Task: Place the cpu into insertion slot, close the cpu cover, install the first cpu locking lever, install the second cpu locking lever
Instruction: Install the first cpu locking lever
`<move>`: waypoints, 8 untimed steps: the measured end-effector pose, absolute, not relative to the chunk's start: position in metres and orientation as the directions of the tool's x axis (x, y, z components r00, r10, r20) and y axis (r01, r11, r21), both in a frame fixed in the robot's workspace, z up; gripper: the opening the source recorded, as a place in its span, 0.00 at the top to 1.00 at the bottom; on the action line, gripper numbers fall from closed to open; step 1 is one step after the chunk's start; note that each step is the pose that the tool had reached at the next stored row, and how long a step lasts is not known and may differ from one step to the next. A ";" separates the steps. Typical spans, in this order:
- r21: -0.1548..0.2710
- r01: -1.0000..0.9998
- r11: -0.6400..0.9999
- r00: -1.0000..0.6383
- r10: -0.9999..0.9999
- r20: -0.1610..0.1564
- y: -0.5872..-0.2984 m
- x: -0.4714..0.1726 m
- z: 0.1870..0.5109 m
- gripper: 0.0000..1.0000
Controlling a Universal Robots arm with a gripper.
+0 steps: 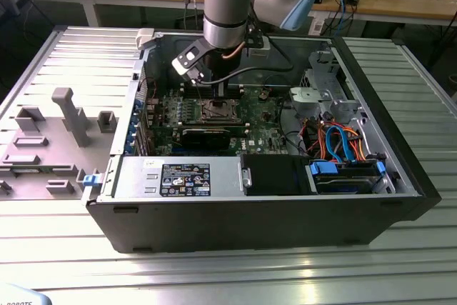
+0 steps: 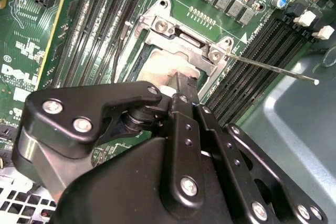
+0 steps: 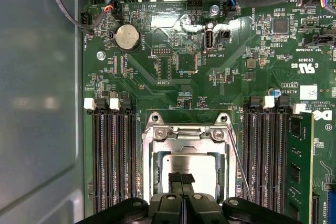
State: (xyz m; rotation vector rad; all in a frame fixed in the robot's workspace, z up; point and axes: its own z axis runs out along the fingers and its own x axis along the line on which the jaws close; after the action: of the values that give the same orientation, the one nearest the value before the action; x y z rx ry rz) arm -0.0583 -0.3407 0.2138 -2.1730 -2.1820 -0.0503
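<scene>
The arm reaches down into the open computer case, with my gripper (image 1: 216, 98) over the insertion slot (image 1: 216, 111) on the green motherboard (image 1: 260, 123). In the first wrist view the two fingers (image 3: 181, 180) are pressed together, shut with nothing between them, their tips over the near edge of the socket. The cpu (image 3: 202, 166) lies in the slot, its silvery top showing through the window of the cpu cover (image 3: 184, 136), which lies down over it. A thin locking lever (image 2: 273, 69) sticks out sideways from the socket corner, unlatched. The cover's hinge end (image 2: 178, 38) is bright metal.
Black memory slots (image 3: 113, 156) flank the socket on both sides. The case wall (image 3: 37, 103) is close on one side. Cables and a drive cage (image 1: 335, 141) fill the case at the exterior view's right. A grey fixture tray (image 1: 50, 141) lies outside at the exterior view's left.
</scene>
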 end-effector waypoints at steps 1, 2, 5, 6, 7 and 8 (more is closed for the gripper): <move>-0.020 1.000 0.005 -0.003 0.998 0.066 -0.341 -0.058 0.216 0.89; -0.020 1.000 0.005 -0.003 0.998 0.066 -0.341 -0.058 0.218 0.89; -0.020 1.000 0.005 -0.004 0.998 0.065 -0.341 -0.058 0.227 0.89; -0.020 1.000 0.005 -0.003 0.998 0.064 -0.341 -0.058 0.230 0.89; -0.020 1.000 0.005 -0.004 0.998 0.063 -0.341 -0.058 0.233 0.89; -0.020 1.000 0.005 -0.004 0.998 0.062 -0.341 -0.058 0.235 0.89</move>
State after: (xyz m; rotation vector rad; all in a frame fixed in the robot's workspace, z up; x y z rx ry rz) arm -0.0583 -0.3408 0.2352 -2.1754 -2.1845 -0.0451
